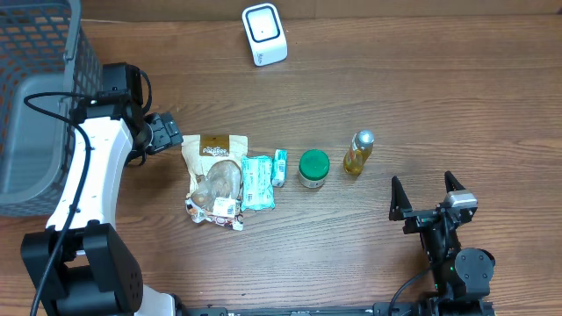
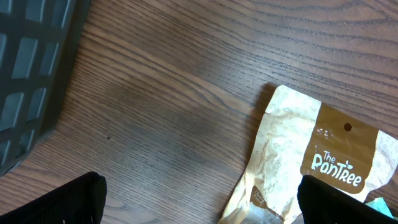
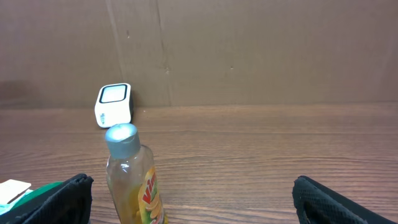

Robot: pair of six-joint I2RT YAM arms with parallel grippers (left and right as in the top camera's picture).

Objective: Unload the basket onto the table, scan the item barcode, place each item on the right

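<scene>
a grey mesh basket [image 1: 35, 105] fills the far left edge of the wooden table [image 1: 421, 96]. just to its right the left arm reaches across the top, and the left gripper [image 1: 172, 133] hovers well above the wood with its jaws spread wide and nothing between them. in the left wrist view its two dark fingers [image 2: 68, 202] frame bare table, with the basket wall [image 2: 31, 62] on one side and the top edge of a brown pouch [image 2: 311, 162] on the other, near one fingertip but not gripped.

the pouch [image 1: 215, 167] lies flat, left of the table's middle, its brown label at the far end and its crumpled clear part towards the near edge. a teal packet [image 1: 257, 182] lies against its right side, and a smaller teal and white packet [image 1: 280, 167] touches that one. next in the row stands a jar with a green lid [image 1: 313, 168], then, apart from it, an upright yellow bottle with a silver cap [image 1: 358, 154]. none of these goods is held.

the white barcode scanner [image 1: 264, 34] stands at the far edge of the table, well apart from the row.

at the near right, the right gripper [image 1: 424, 189] points towards the far edge, jaws fully apart and empty. its wrist view shows the bottle [image 3: 134, 180] close ahead, between the fingers [image 3: 345, 202] but untouched, and the scanner [image 3: 114, 104] far behind against a brown wall [image 3: 249, 50].
</scene>
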